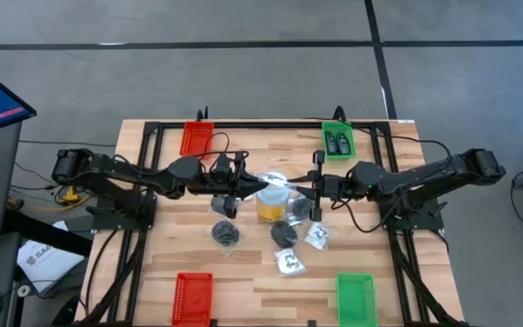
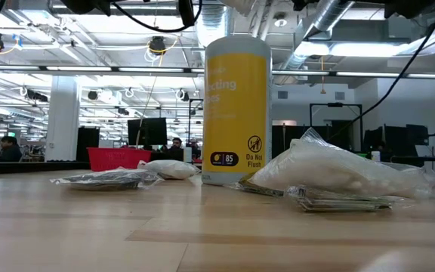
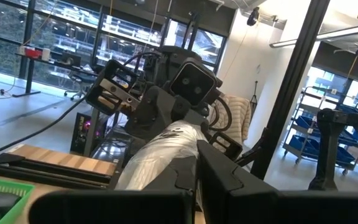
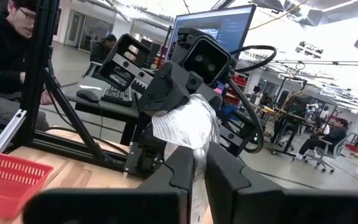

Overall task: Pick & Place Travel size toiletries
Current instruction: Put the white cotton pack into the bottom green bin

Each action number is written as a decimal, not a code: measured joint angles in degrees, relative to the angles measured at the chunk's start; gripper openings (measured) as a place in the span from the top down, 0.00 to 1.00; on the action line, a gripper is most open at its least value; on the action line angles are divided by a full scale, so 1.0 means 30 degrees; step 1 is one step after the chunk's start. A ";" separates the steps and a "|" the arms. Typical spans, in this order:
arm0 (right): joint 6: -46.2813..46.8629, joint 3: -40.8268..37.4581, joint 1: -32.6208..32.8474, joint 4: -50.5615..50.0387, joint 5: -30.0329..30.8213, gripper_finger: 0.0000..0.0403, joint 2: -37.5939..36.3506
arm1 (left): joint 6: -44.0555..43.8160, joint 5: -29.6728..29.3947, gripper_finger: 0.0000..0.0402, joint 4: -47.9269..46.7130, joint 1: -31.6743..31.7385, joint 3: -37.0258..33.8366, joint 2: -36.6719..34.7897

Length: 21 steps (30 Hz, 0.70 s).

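Lying flat nearest the low camera, just right of the yellow jar [image 2: 236,106] on the wooden table [image 2: 202,234]: clear packet of white contents [image 2: 338,177], with a flatter packet [image 2: 108,179] left of the jar. Directly above the jar, held clear of the table: another white-filled packet [image 1: 275,181], pinched from one end by the left gripper [image 1: 256,188] and from the other by the right gripper [image 1: 296,187], both sets of fingers closed tight on it. Scattered near the jar's front side: black roundish pieces [image 1: 226,233] and small printed packets [image 1: 290,263].
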 joint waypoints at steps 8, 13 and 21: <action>0.0053 0.0000 0.0000 -0.0015 0.0000 0.97 0.0000 | 0.0027 -0.0091 0.97 0.0015 0.0000 -0.0007 0.0000; 0.0058 0.0000 0.0000 -0.0055 0.0000 0.99 -0.0036 | 0.1121 -0.0349 0.92 0.0010 0.0000 -0.0007 0.0000; 0.0865 0.0036 0.0000 -0.1741 0.0017 0.99 -0.1173 | 0.2985 -0.0365 0.73 -0.0061 0.0000 -0.0007 -0.0022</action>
